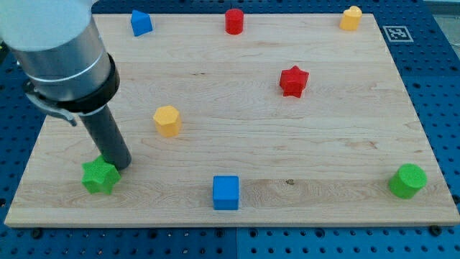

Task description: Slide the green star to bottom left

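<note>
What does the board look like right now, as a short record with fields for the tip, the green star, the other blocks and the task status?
tip: my tip touches the green star's upper right side
green star: near the wooden board's bottom left corner
near blocks: yellow hexagon block, blue cube
far blocks: blue triangular block, red cylinder, yellow block, red star, green cylinder
task status: star already sits at bottom left
</note>
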Controlling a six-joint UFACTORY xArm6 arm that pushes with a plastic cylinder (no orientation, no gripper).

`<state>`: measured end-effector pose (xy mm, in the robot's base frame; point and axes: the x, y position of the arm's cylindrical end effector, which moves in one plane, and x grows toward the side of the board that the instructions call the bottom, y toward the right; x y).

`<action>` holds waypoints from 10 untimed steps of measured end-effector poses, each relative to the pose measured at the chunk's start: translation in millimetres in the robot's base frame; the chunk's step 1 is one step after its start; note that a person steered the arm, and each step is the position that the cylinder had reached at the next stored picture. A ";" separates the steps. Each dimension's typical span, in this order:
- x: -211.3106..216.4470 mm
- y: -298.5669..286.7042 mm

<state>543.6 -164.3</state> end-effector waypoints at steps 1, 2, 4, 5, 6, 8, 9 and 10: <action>6.0 3.4; 18.6 3.3; 21.2 -7.1; 29.9 -12.3; 33.4 -14.2; 33.4 -22.1; 33.4 -31.5; 30.7 -21.2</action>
